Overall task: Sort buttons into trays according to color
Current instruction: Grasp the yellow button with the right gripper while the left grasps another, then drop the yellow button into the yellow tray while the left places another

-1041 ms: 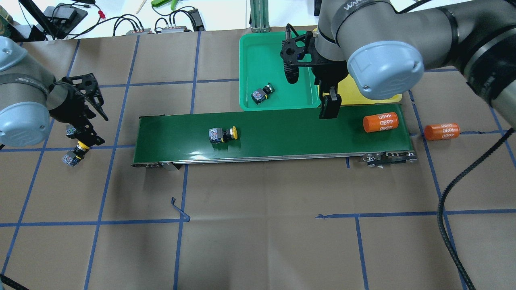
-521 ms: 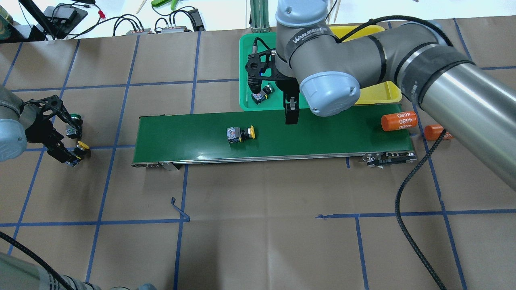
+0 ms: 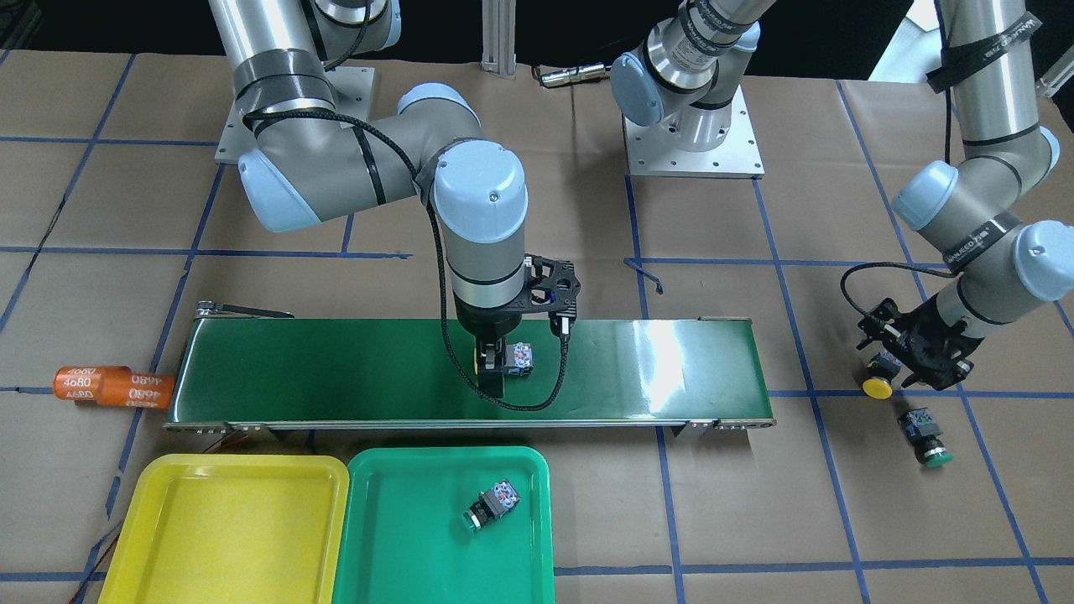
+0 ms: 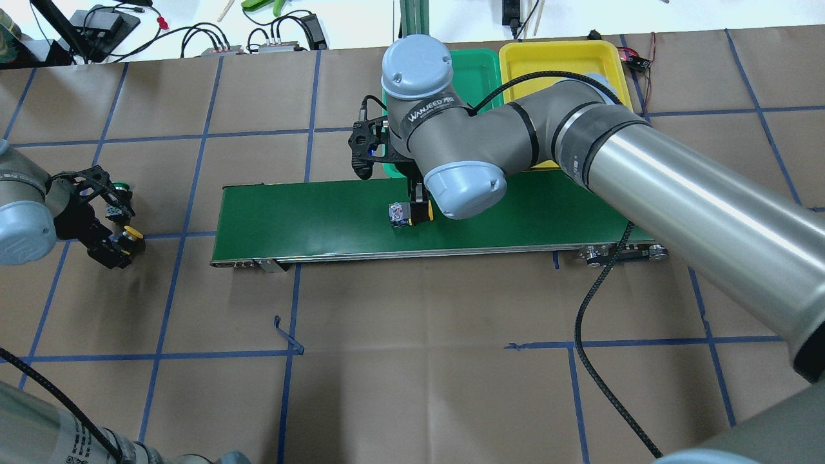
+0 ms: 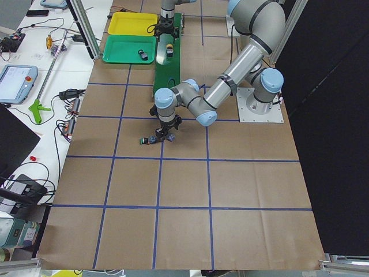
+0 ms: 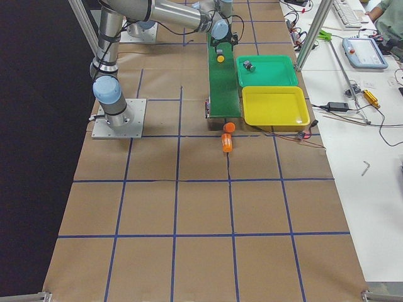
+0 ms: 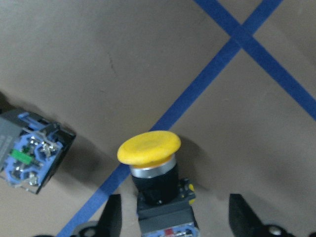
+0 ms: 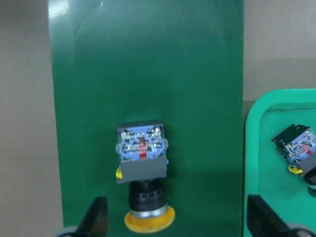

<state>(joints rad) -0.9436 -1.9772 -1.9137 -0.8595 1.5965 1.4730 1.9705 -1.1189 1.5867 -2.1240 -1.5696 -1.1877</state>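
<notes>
A yellow button (image 4: 412,212) lies on its side on the conveyor belt (image 4: 290,216). My right gripper (image 8: 177,219) hangs open right over it, one finger (image 8: 96,219) on each side and clear of the button's yellow cap (image 8: 148,219). My left gripper (image 7: 173,217) is open at the table's left end, astride a second yellow button (image 7: 150,148) that lies on the paper. A green button (image 4: 119,191) lies just beyond it. Another green button (image 3: 493,507) lies in the green tray (image 3: 403,520). The yellow tray (image 3: 226,520) beside it holds nothing.
Two orange "4680" cylinders (image 3: 113,386) lie on the paper off the belt's end, on the robot's right. The right arm's black cable (image 4: 580,309) trails over the table in front of the belt. Cables and tools lie beyond the far edge.
The right arm swung from over the trays to above the belt's yellow button, which rode the belt to the right. The orange cylinder went off the belt's end. The left gripper settled around its yellow button.
</notes>
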